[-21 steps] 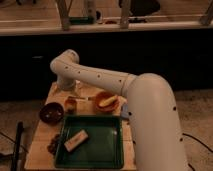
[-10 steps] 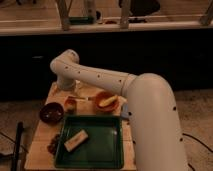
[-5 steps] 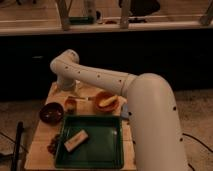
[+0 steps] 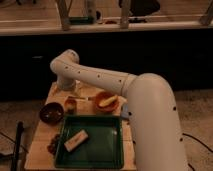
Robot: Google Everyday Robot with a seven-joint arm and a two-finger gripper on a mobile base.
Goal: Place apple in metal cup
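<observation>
The small dark metal cup [image 4: 71,108] stands on the wooden table [image 4: 42,152] between the dark brown bowl and the orange bowl. A small orange-red round shape, the apple [image 4: 71,102], shows at the cup's mouth; I cannot tell whether it rests inside or is held just above. My white arm [image 4: 100,80] reaches in from the right and bends down at the table's back left. My gripper [image 4: 70,95] hangs right above the cup and apple.
A dark brown bowl [image 4: 51,112] stands left of the cup. An orange bowl [image 4: 106,102] with a pale yellow item stands to its right. A green tray [image 4: 97,145] with a tan block [image 4: 76,140] fills the front. Dark small items [image 4: 52,145] lie at the tray's left.
</observation>
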